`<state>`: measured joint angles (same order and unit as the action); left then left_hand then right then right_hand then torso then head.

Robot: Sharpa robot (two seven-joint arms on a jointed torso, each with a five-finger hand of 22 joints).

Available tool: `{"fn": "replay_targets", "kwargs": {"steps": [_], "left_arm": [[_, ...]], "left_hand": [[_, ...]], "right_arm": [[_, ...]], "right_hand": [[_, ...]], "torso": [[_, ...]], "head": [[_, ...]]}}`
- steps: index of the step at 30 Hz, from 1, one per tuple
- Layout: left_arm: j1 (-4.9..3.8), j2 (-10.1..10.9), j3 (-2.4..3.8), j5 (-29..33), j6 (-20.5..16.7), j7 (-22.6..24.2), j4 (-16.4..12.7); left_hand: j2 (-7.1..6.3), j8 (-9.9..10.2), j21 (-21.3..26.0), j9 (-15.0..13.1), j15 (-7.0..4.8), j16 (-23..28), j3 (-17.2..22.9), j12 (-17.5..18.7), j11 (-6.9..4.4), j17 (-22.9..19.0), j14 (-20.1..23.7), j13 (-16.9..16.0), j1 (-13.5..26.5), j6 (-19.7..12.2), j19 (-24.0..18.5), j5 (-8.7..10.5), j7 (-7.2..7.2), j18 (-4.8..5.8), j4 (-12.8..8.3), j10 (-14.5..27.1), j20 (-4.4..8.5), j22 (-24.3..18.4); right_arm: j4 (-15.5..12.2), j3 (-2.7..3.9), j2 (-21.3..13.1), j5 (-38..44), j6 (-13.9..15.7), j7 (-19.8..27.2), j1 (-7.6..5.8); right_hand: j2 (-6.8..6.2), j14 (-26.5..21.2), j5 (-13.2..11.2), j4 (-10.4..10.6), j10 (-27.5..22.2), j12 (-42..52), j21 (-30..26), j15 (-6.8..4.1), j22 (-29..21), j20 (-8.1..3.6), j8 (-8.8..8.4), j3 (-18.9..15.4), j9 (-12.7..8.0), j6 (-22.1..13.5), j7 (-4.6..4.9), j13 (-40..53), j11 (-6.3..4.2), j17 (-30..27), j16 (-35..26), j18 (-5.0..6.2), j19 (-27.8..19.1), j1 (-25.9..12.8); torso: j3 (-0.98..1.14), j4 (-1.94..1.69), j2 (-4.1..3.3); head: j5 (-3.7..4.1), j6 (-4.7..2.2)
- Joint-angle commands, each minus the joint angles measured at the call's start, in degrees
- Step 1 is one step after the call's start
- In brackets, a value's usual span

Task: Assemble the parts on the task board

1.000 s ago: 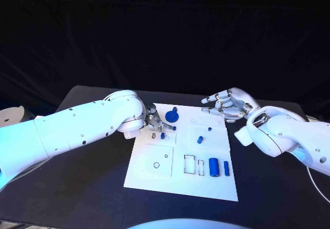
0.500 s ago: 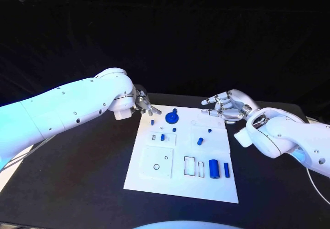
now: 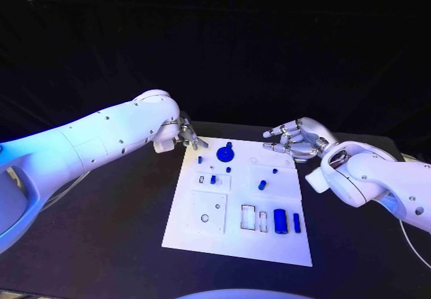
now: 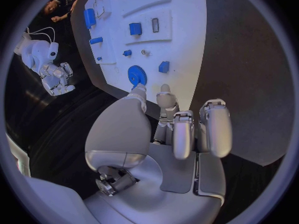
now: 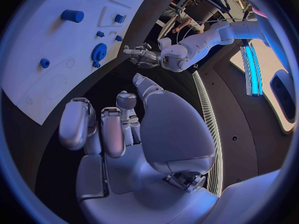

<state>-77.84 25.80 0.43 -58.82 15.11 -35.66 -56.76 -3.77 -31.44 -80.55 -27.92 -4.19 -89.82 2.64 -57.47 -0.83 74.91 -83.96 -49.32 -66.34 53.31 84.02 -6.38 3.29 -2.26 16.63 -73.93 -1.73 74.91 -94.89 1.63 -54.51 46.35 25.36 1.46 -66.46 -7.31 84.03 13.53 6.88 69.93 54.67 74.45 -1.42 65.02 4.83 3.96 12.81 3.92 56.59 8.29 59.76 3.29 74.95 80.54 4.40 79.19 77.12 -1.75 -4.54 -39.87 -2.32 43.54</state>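
Note:
The white task board [image 3: 269, 240] lies in the middle of the black table. On it are a blue gear [image 3: 225, 151], several small blue pegs such as one at the left [image 3: 213, 179] and one in the middle [image 3: 261, 184], a thick blue cylinder [image 3: 280, 219] and a slim blue bar [image 3: 296, 222]. My left hand [image 3: 186, 136] hovers off the board's far left corner, fingers loosely bent, holding nothing. The left wrist view shows that hand [image 4: 177, 134] beside the gear [image 4: 137, 76]. My right hand [image 3: 296, 140] hangs empty over the board's far right corner, with its fingers [image 5: 102, 129] apart.
Black table [image 3: 117, 218] surrounds the board on both sides. The board has empty rectangular slots [image 3: 248, 215] and a round hole [image 3: 205, 217] near its front. My left arm [image 3: 99, 143] reaches across the table's left part.
My left hand has moved away from the small pegs on the board's left side and drawn back to the far left corner. The right hand has stayed put.

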Motion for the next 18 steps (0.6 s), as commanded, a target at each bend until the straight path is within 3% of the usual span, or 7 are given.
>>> {"fn": "replay_targets", "kwargs": {"steps": [1, 8, 18], "left_arm": [[0.13, -0.76, -0.22, -1.04, 1.85, 3.33, 1.33], [0.40, -1.89, -0.73, -1.17, 3.08, 3.72, 3.12], [0.87, -2.67, -0.89, -2.25, 5.63, 2.58, 3.94]], "left_hand": [[0.32, 0.29, -0.50, 0.24, -0.23, -0.18, -0.54, -0.51, -0.13, 15.09, -6.04, -0.44, -0.39, 0.54, 1.98, -0.16, -0.03, -0.32, -0.01, -0.68, -0.15, 6.83], [0.50, 0.59, -0.94, 0.73, -0.33, -0.18, -1.38, -1.06, -0.24, 15.09, -6.04, -1.01, 0.04, 1.12, 2.21, 0.03, -0.15, -0.20, 0.04, -1.20, -0.04, 7.26], [1.12, 0.56, -1.20, 1.09, -0.53, -0.18, -1.93, -1.46, -0.50, 15.09, -6.04, -1.44, -0.89, 2.27, 2.35, -0.04, -0.49, -0.13, -0.30, -1.60, 0.14, 7.55]], "right_arm": [[0.17, 0.00, 0.11, 0.68, -0.23, 0.26, 0.04], [0.35, 0.00, 0.31, 0.82, -0.29, 0.24, 0.04], [0.40, 0.00, 0.49, 0.90, -0.40, 0.20, 0.04]], "right_hand": [[0.07, 2.98, 0.35, -0.02, -0.14, -0.14, -0.33, 0.20, -0.06, -0.18, -0.07, -0.26, 0.00, -0.32, 0.14, 0.02, -0.05, 3.03, -0.11, 0.81, 0.00, -0.41], [0.09, 2.98, 0.37, -0.04, -0.13, -0.13, -0.34, 0.20, -0.06, -0.18, -0.06, -0.25, 0.00, -0.32, 0.14, 0.01, -0.05, 3.03, -0.11, 0.81, 0.01, -0.38], [0.10, 2.98, 0.37, -0.05, -0.13, -0.13, -0.34, 0.20, -0.05, -0.18, -0.05, -0.24, 0.01, -0.32, 0.14, 0.01, -0.06, 3.04, -0.10, 0.81, 0.02, -0.37]], "torso": [[0.01, -0.02, 0.01], [0.06, -0.04, 0.06], [0.11, 0.05, 0.10]], "head": [[0.02, 0.18], [-0.10, 0.22], [-0.25, 0.34]]}}
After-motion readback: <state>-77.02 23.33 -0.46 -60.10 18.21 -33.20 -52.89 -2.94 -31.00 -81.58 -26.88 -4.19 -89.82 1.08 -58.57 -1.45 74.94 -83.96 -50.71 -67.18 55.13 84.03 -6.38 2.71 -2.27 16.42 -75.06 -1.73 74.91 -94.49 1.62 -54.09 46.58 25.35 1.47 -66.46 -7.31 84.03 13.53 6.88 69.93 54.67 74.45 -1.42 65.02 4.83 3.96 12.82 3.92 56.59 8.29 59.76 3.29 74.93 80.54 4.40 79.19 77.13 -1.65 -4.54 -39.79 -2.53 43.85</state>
